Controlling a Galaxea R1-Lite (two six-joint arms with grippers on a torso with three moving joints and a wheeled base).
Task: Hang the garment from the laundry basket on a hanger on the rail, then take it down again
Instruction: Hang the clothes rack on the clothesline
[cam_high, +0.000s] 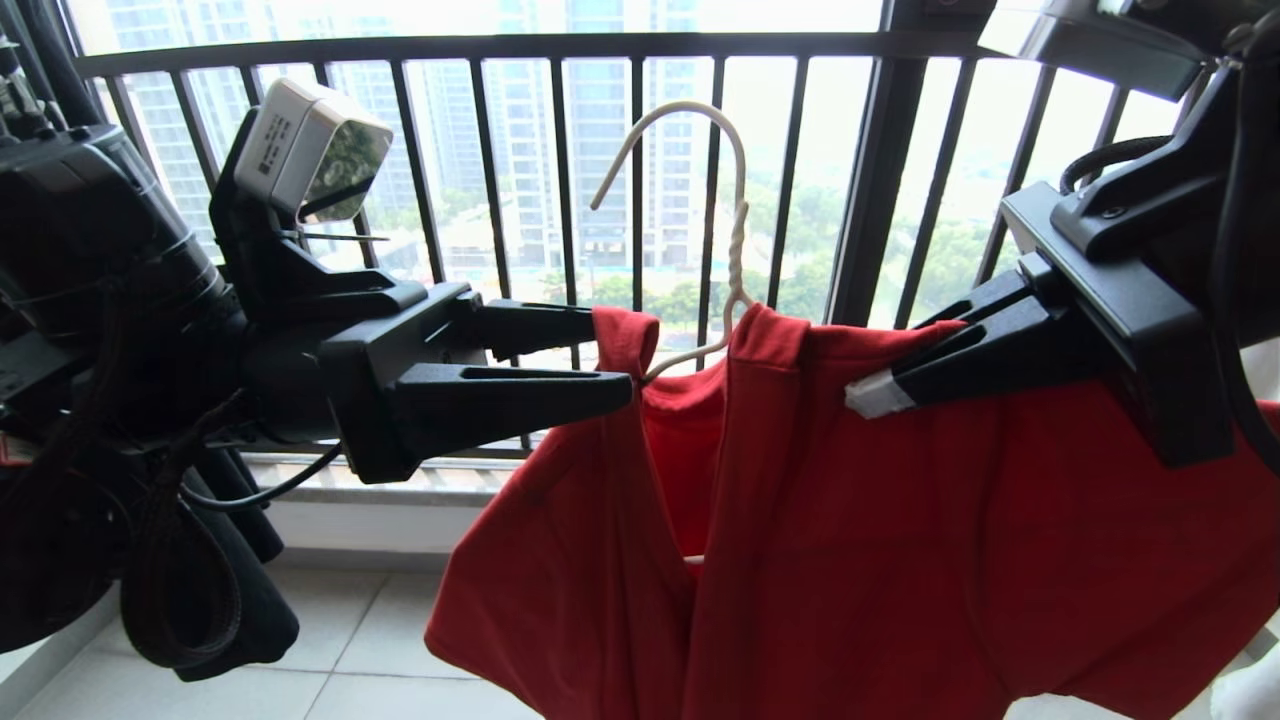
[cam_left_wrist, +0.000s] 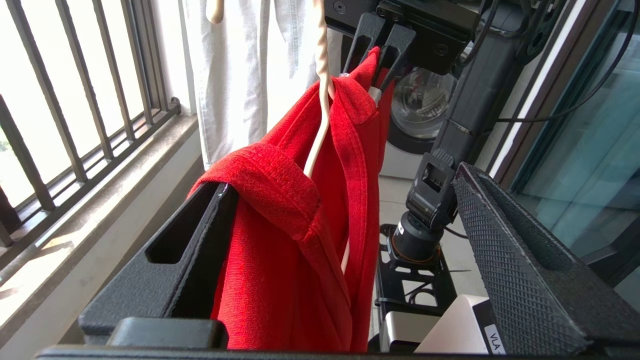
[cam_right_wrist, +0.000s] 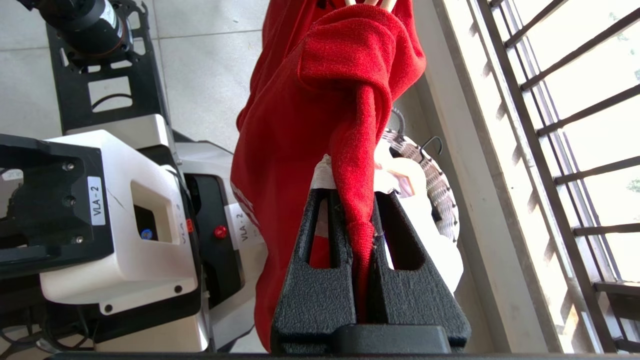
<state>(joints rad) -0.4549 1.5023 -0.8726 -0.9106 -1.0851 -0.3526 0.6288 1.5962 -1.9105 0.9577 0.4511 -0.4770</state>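
Two end effectors flank one red garment (cam_high: 860, 520): the left end effector (cam_high: 612, 358), jaws spread, straddles one shoulder; the right end effector (cam_high: 880, 392) pinches the other. One hanger (cam_high: 735, 250) stands upright, hook topmost, before the window railing (cam_high: 560, 45).

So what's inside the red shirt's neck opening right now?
The hanger wire runs down into the garment; its neck and hook stick out above the collar. Its arms and ends are covered by fabric.

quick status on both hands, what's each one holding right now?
Left hand: open, red cotton T-shirt draped over one finger, not clamped.
Right hand: closed on the red T-shirt's fabric.
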